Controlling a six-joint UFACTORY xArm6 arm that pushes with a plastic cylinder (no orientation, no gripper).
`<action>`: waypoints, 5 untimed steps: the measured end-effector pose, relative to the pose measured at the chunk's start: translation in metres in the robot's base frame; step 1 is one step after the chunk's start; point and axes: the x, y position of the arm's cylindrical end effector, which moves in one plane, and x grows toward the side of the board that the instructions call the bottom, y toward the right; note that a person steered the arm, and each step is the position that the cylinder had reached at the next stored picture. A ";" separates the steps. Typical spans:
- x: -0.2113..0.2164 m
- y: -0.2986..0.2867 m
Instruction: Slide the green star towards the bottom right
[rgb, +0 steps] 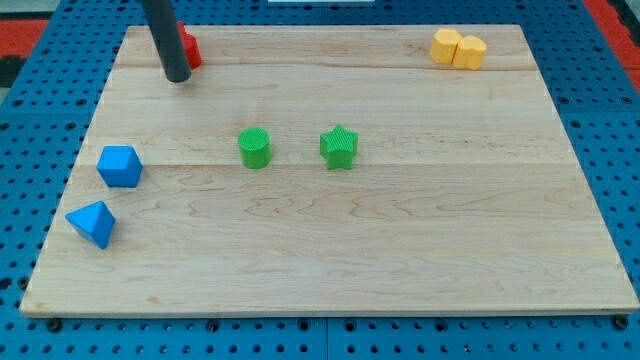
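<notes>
The green star (339, 146) lies near the middle of the wooden board (400, 260). A green cylinder (254, 147) stands just to its left, apart from it. My tip (178, 76) is near the board's top left corner, far up and left of the green star and touching neither green block. A red block (190, 48) sits right behind the rod, partly hidden by it.
Two yellow blocks (458, 48) sit together at the top right. A blue block (119, 165) and a blue pyramid-like block (92, 222) lie near the left edge. A blue pegboard surrounds the board.
</notes>
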 end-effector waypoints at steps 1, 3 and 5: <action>0.000 0.005; 0.000 0.008; 0.000 0.013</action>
